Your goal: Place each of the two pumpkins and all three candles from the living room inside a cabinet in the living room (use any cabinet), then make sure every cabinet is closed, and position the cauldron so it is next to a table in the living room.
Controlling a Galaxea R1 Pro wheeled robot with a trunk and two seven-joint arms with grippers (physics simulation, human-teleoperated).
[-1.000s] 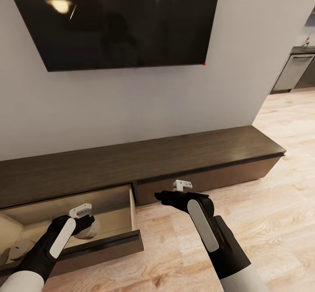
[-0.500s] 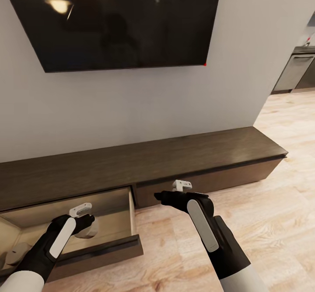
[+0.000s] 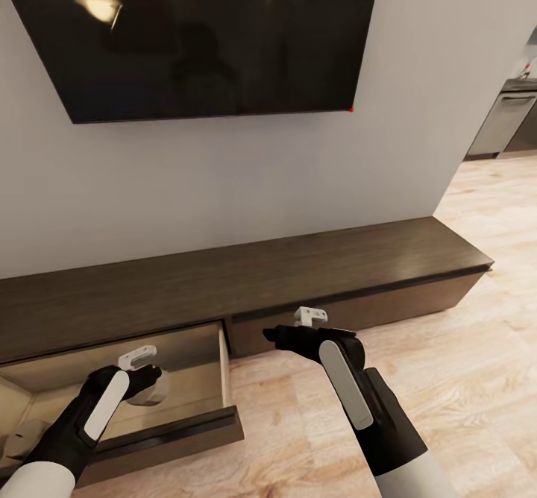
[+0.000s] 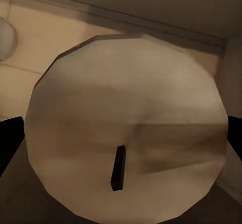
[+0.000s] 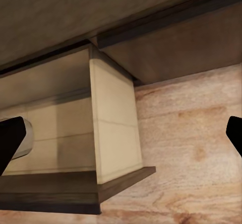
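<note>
Our left gripper (image 3: 145, 379) pinches a candle (image 4: 126, 128) between its fingers (image 4: 10, 138) above the cabinet (image 3: 246, 274) drawer (image 3: 186, 364); right gripper (image 3: 280, 334) fingers (image 5: 12, 141) spread, empty.

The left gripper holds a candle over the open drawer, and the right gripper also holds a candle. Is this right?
Not quite. The left gripper does hold a candle over the open drawer, but the right gripper is empty and open, as the right wrist view shows.
</note>
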